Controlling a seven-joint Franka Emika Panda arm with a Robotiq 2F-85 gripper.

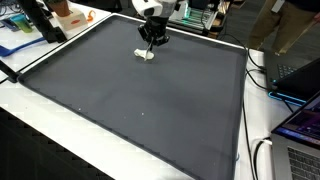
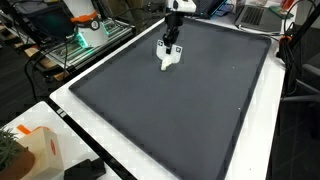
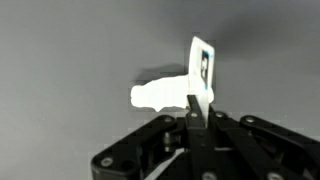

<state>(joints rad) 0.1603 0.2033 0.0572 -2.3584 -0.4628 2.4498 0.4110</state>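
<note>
Big white table point(image 2: 100, 135), and nearly all of it sits under a dark grey mat point(image 1: 140, 110). The action is up by the mat's far edge, well away from the near edge and the near corners.

The Robotiq gripper point(image 1: 151, 42) hangs at a slight tilt over that spot, in both exterior views. From the wrist view the jaws are pressed right together, pinching a thin upright white plate point(image 3: 203, 65). A separate pale lump lies on the mat just behind the fingers point(image 3: 186, 120). There is a dark mark on the plate, but I can't make out what it is or what the plate is made of.

The plate sits directly under the gripper point(image 2: 170, 46). Whether its low end touches the mat or hangs just clear, I can't tell.

To my eye, this is the grasp made and the plate held low at the lump. The hold is only on a slim edge, so any next move calls for a steady pinch and a slow, straight motion with no twisting.
</note>
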